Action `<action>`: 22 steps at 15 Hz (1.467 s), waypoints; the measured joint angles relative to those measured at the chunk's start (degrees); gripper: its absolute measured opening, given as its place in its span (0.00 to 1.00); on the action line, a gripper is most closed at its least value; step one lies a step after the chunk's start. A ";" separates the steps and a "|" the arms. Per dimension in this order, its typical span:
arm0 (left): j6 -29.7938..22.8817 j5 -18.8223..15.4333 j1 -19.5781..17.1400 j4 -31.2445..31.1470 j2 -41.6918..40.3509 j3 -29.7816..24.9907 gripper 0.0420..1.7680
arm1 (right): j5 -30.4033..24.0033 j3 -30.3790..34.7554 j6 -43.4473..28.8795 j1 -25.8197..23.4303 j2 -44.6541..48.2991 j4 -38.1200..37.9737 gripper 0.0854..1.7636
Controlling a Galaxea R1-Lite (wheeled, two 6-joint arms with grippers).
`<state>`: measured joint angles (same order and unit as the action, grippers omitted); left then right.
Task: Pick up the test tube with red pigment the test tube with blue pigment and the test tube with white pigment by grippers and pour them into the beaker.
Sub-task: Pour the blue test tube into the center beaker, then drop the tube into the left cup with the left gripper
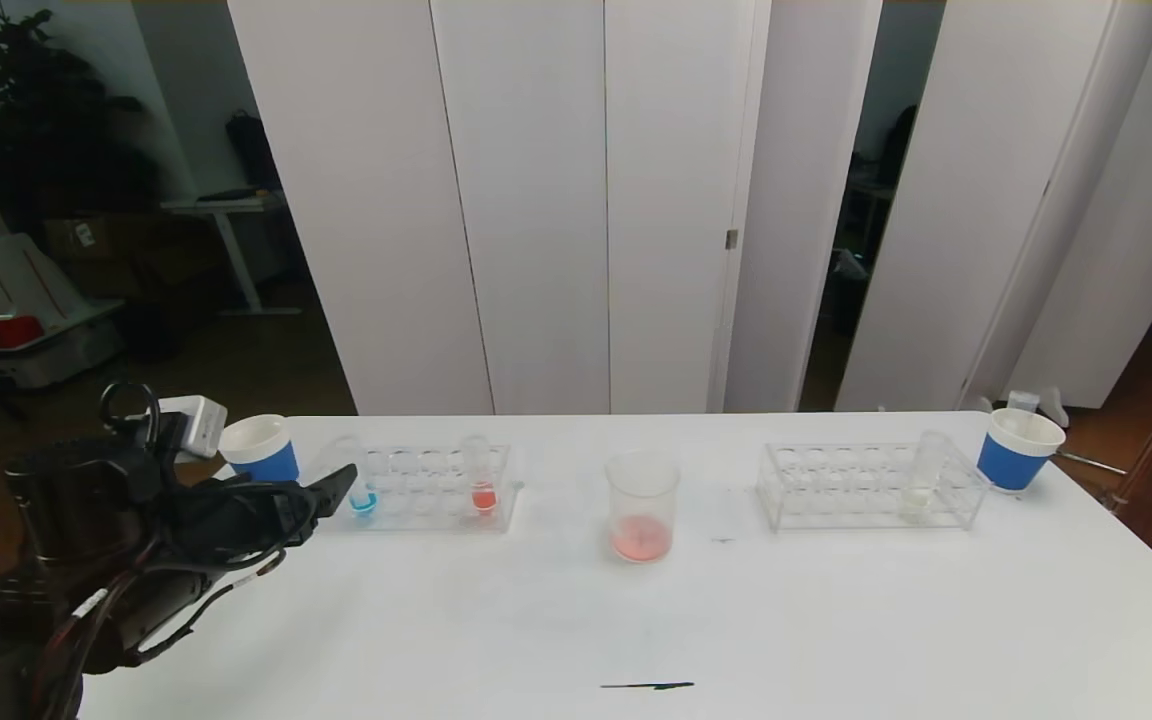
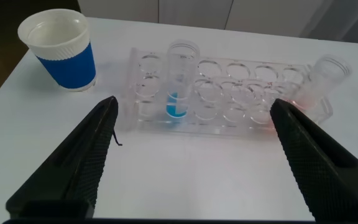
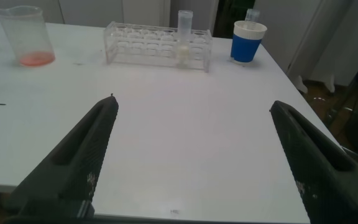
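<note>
The test tube with blue pigment point(image 1: 363, 488) point(image 2: 179, 78) stands near the left end of a clear rack point(image 1: 426, 512). The test tube with red pigment point(image 1: 481, 478) point(image 2: 323, 79) leans at the same rack's right end. My left gripper point(image 1: 331, 490) point(image 2: 194, 106) hovers open just in front of this rack, with nothing between its fingers. The beaker point(image 1: 643, 505) point(image 3: 27, 36) stands mid-table with a little red liquid at its bottom. The test tube with white pigment point(image 1: 921, 482) point(image 3: 184, 37) stands in the right rack point(image 1: 836, 490). My right gripper point(image 3: 192, 104) is open over bare table, well short of that rack.
A blue paper cup point(image 1: 261, 448) point(image 2: 59, 46) stands left of the left rack, another point(image 1: 1018, 448) point(image 3: 248, 41) right of the right rack. A thin black mark point(image 1: 648, 686) lies near the table's front edge. The table edge drops off beside the right cup.
</note>
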<state>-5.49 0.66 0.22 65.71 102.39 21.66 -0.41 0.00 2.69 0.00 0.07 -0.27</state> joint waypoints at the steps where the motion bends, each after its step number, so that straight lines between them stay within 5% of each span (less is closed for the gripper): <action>1: 0.00 0.13 -0.01 0.16 1.44 1.12 0.99 | 0.00 0.00 0.02 0.00 0.00 0.00 0.99; 11: 0.32 4.49 0.68 6.70 15.14 10.39 0.99 | 0.00 0.00 0.00 0.00 0.00 0.02 0.99; 22: -0.41 6.73 0.63 10.18 22.22 14.17 0.99 | 0.00 0.00 0.02 0.00 0.00 0.00 0.99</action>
<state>-5.90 7.39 0.85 75.89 124.61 35.83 -0.41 0.00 2.72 0.00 0.07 -0.27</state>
